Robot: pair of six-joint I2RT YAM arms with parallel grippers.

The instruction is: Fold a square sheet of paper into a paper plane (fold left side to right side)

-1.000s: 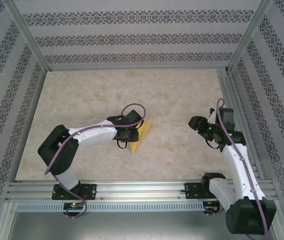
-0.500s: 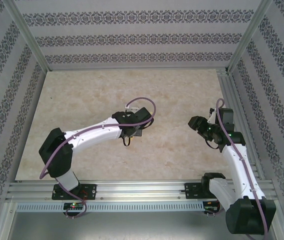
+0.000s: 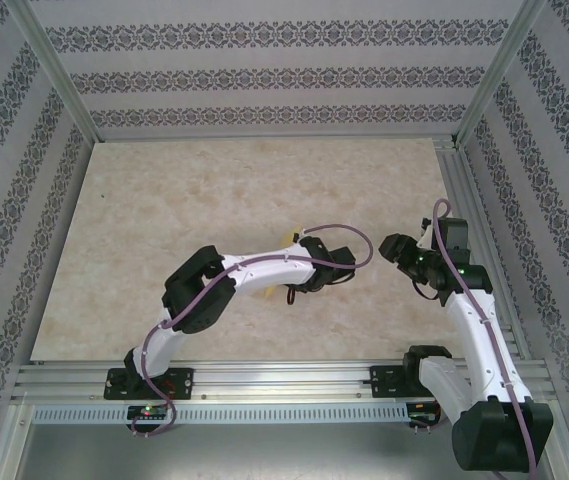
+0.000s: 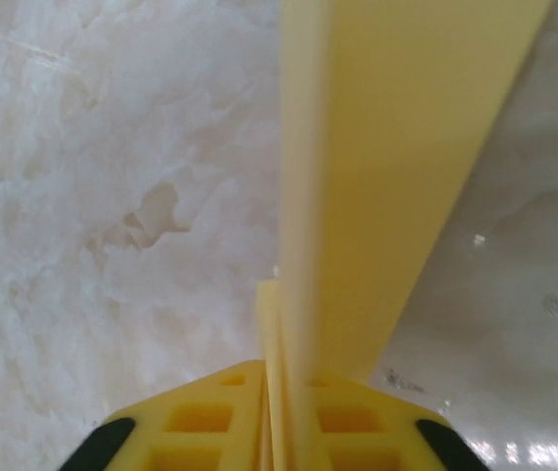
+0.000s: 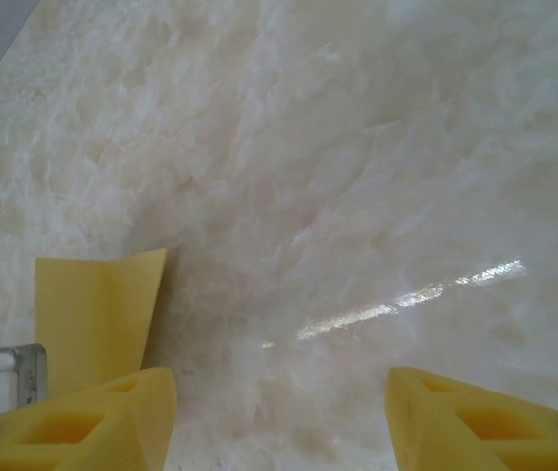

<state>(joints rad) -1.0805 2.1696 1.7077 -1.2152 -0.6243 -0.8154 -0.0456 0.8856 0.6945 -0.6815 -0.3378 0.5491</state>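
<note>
The left arm reaches from its base at the near left across to the middle of the marble-patterned counter (image 3: 164, 200), and its tool (image 4: 283, 437) is closed on the folded yellow paper (image 4: 396, 147). In the left wrist view the two yellow fingers (image 4: 210, 427) stand almost together, with the thin layers of the paper pressed between them. From there the paper goes away from the tool as a long narrow strip held on its edge, with a sharp crease along its left side. In the top view small yellow parts of it show, on both the far and the near side of the left arm and a little right of the centre of the counter. Whether the paper touches the counter at its lower edge I cannot tell (the views do not show the contact clearly). The right tool (image 5: 280, 383) is over the right part of the counter and points left towards the paper. Its two fingers stand well apart, and between them there is nothing but the bare surface. In the right wrist view the paper shows at the left, beside the left finger of this tool but apart from it. Walls with a dark flowered pattern (image 3: 284, 80) close the counter on the far side and on both sides.
</note>
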